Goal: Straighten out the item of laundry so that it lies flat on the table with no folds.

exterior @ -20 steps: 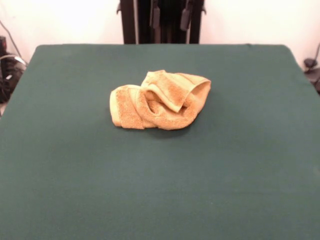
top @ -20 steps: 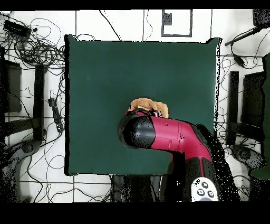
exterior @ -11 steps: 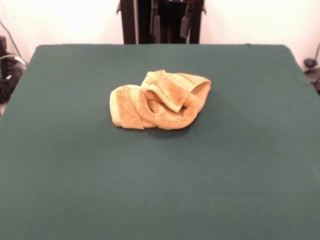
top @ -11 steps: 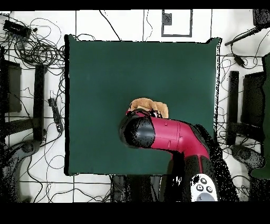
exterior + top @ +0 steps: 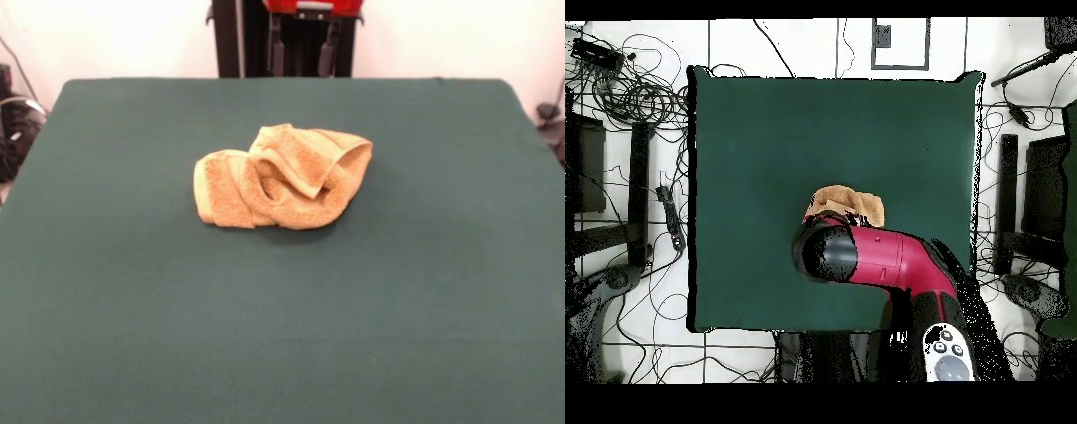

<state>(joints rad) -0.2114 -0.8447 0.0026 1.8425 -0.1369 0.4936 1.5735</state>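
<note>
The towel [image 5: 281, 177] lay bunched a little behind the middle of the table [image 5: 282, 336], rolled and folded over itself in several thick loops, with one flap curling up on the right side and a paler woven band showing along the left roll. No part of it came near any table edge; bare green cloth spread wide around it on every side, most of all toward the front, where the whole near half stood open. High at the back of the front view, the gripper [image 5: 301, 56] hung with its two dark fingers [image 5: 277, 56] spread apart, well above the cloth and holding nothing. From overhead, the red arm [image 5: 885, 258] reached in over the table from the base side, its dark rounded end covering part of the towel, so only an orange rim [image 5: 849, 201] showed beyond it.
</note>
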